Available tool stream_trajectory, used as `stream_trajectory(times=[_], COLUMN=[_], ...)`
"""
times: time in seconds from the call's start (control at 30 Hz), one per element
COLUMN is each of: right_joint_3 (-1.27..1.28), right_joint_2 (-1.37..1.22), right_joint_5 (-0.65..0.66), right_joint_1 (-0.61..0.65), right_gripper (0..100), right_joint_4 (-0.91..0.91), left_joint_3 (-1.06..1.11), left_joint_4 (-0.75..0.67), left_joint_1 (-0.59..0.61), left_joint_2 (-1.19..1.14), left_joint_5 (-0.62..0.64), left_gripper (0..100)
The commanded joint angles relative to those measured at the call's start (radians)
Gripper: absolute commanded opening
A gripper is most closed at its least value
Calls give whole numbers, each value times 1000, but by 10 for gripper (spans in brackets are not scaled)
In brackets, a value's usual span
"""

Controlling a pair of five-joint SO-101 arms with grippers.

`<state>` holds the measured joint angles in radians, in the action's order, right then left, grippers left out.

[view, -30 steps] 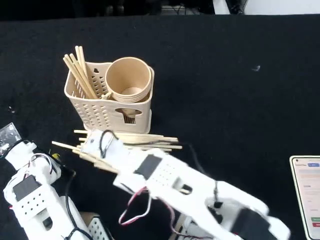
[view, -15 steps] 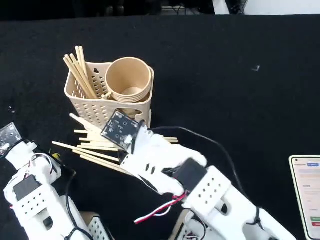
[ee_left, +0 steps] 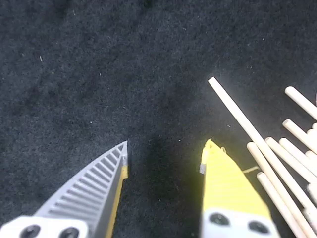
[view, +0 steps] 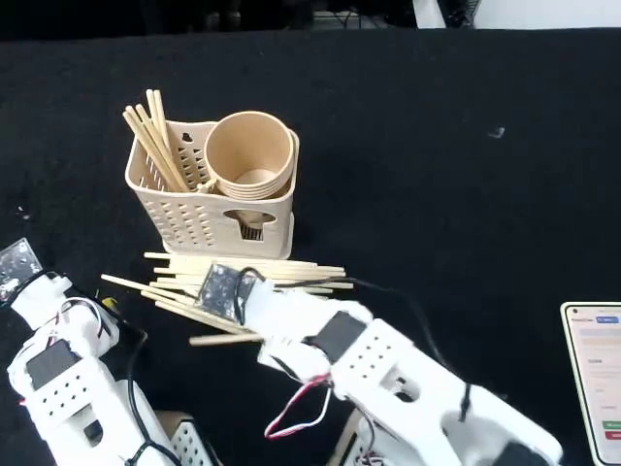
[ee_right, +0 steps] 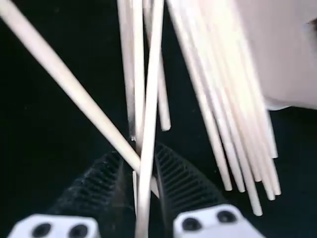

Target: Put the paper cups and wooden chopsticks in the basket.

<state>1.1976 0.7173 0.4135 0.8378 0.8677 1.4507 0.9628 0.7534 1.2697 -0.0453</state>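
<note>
R gripper [ee_right: 141, 158] nipped on loose chopsticks [ee_right: 223, 109]; L gripper [ee_left: 166, 146] wide over the table

High view: the basket [view: 209, 221] stood upright on the black table [view: 466, 194], w/ stacked paper cups [view: 250, 155] in one side and a bunch of wooden chopsticks [view: 155, 136] leaning out of the other. The loose chopsticks [view: 291, 270] lay in a flat pile on the table just in front of the basket. One stick [view: 225, 339] stuck out apart from the pile, held in the R gripper. The R arm [view: 388, 374] stretched across to the pile, its wrist end over the sticks. The L arm [view: 58, 379] sat at the table's near left corner, beside the pile's ends. A phone [view: 594, 379] lay at the right edge.

L wrist view: the L gripper hung over bare table, jaws wide apart, nothing btwn them. Ends of the loose chopsticks [ee_left: 270, 157] lay just beside the yellow finger [ee_left: 228, 188]. One ran close past its tip; whether it touched couldn't be told.

R wrist view: the R gripper was down in the pile, jaws narrow, w/ a stick running btwn the dark ribbed fingers [ee_right: 183, 183] and another crossing it slantwise. The rest of the pile fanned out alongside, right up against the basket wall [ee_right: 287, 59].
</note>
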Motion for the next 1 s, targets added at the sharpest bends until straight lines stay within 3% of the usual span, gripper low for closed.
stream_trajectory(times=[0.0, 0.13, 0.37, 0.67, 0.97], right_joint_3=[-2, -7, -56, -251, -352], right_joint_2=[-87, -160, -179, -177, 1], right_joint_5=[26, 28, 54, 75, 69], right_joint_1=[-15, -12, -18, -109, 3], right_gripper=[103, 161, 7, 11, 11], right_joint_4=[-25, -31, -23, 195, 316], left_joint_3=[-16, -16, -16, -15, -15], left_joint_4=[-14, -14, -14, -14, -15], left_joint_1=[10, 10, 10, 12, 10], left_joint_2=[15, 15, 15, 15, 15], left_joint_5=[3, 3, 3, 3, 3], left_gripper=[242, 242, 242, 242, 242])
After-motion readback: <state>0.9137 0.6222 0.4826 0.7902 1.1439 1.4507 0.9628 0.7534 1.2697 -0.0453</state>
